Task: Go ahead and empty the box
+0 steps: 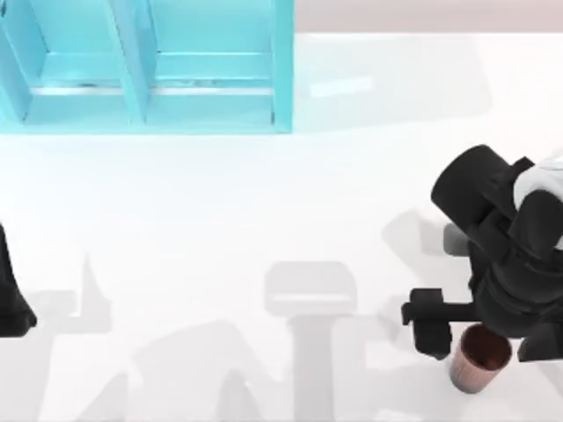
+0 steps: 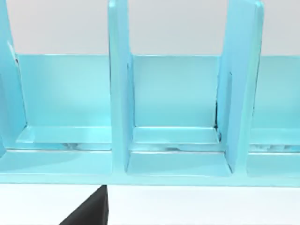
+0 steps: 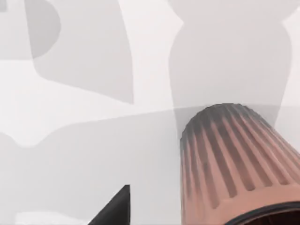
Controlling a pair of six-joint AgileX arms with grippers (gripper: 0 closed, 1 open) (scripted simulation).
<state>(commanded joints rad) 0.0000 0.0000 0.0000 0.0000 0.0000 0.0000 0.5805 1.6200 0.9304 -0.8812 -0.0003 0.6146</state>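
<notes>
White bench (image 1: pixel 220 211), blue box (image 1: pixel 149 70) at eleven o'clock. Ribbed cup (image 1: pixel 479 356) at five o'clock, beside right hand (image 1: pixel 457 338); grip state: cannot tell. Risk: tipping the cup while withdrawing. Left arm parked at nine.

right arm (image 1: pixel 506 237): glossy black rounded housings, white segment | left arm (image 1: pixel 13 299): black, tapered

The top view looks straight down on the white table (image 1: pixel 220 220). The left wrist view faces the blue divided box (image 2: pixel 178 117) closely; the right wrist view hangs close over the ribbed copper cup (image 3: pixel 234 164), which the top view shares.
</notes>
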